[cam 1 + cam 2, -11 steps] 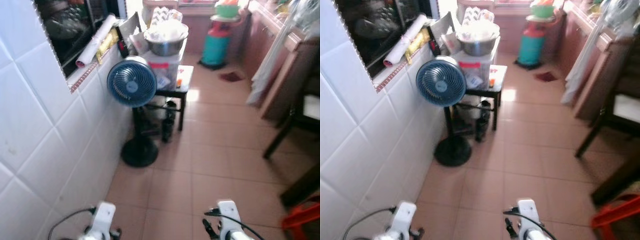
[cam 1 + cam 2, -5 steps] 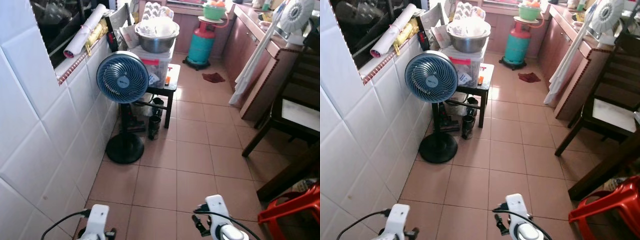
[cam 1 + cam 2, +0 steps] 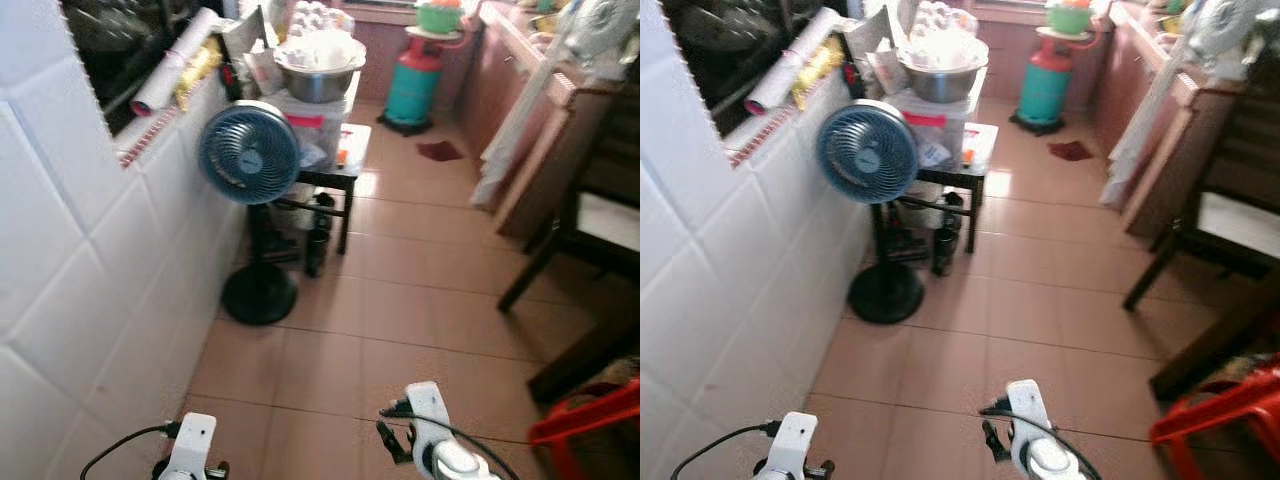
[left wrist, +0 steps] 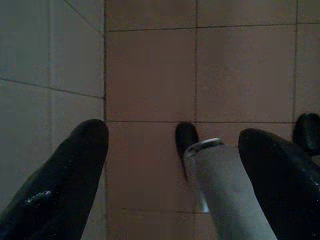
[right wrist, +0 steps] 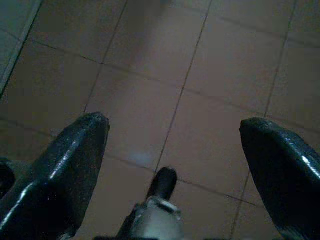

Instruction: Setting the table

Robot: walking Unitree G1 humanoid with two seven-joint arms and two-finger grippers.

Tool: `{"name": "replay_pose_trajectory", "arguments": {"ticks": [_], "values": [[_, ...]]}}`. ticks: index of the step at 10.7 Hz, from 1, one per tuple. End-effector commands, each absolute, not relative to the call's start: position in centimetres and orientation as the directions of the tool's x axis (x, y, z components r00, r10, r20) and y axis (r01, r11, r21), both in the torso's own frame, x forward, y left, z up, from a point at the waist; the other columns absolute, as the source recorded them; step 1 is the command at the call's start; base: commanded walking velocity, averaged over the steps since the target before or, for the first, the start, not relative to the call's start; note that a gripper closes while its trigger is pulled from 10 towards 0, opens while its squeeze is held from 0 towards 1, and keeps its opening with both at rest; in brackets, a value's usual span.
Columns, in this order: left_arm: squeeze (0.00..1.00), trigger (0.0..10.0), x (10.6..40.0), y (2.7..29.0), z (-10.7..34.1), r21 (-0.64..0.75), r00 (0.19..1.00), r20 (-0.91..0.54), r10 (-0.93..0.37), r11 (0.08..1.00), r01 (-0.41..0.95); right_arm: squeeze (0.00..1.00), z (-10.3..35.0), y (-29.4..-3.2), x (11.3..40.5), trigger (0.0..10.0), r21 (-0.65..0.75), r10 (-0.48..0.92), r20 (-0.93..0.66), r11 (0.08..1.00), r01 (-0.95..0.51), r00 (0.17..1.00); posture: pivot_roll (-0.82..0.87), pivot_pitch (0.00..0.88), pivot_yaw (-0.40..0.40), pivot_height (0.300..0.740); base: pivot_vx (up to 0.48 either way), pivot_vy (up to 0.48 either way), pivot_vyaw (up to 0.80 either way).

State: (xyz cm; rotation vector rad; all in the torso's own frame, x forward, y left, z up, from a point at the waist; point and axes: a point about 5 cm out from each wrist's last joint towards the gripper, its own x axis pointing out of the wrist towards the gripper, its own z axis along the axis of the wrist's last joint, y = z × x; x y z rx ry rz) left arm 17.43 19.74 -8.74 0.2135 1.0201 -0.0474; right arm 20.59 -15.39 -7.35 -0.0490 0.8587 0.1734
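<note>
Two end effectors hang low over the tiled floor (image 3: 420, 300), both spread wide and empty: the left end effector (image 4: 175, 165) beside the white tiled wall (image 3: 90, 270), the right end effector (image 5: 175, 165) over bare tile. I see no dining table surface and no tableware I can identify. A dark chair (image 3: 590, 230) stands ahead to my right; a small black side table (image 3: 345, 175) with a steel bowl (image 3: 318, 82) stands ahead left, behind the blue fan (image 3: 249, 154). Neither arm is within reach of either.

Fan (image 3: 249, 155) left, before side table (image 3: 340, 170)
</note>
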Motion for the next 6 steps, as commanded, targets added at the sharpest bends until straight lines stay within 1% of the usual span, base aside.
{"name": "replay_pose_trajectory", "arguments": {"ticks": [1, 3, 4, 6], "values": [[0.00, 10.0, 17.5, 19.5, -8.7, 0.153, 0.531, -0.846, 0.045, 0.975, 0.161, 0.00, -7.7, -15.9, 19.9, 10.0, 0.020, 0.108, -0.775, 0.989, -0.147, 0.623, 0.18, 0.000, -0.026, 0.740, 0.000, 0.000, 0.00], [0.00, 10.0, 17.3, 18.8, -8.9, 0.135, 0.526, -0.850, 0.017, 0.973, 0.187, 0.00, -8.1, -16.5, 19.0, 10.0, 0.011, 0.083, -0.787, 0.993, -0.122, 0.611, 0.15, 0.000, 0.005, 0.740, 0.000, 0.000, 0.00], [0.00, 10.0, 17.0, 17.8, -9.2, 0.139, 0.509, -0.861, -0.001, 0.962, 0.236, 0.00, -8.3, -17.1, 18.5, 10.0, 0.023, 0.053, -0.788, 0.998, -0.056, 0.613, 0.10, 0.000, 0.023, 0.740, 0.000, 0.000, 0.00], [0.00, 10.0, 16.7, 16.8, -9.4, 0.146, 0.503, -0.864, -0.002, 0.956, 0.256, 0.00, -8.6, -17.0, 18.0, 10.0, 0.033, 0.069, -0.791, 0.997, -0.070, 0.608, 0.09, 0.000, 0.021, 0.740, 0.000, 0.000, 0.00]]}}
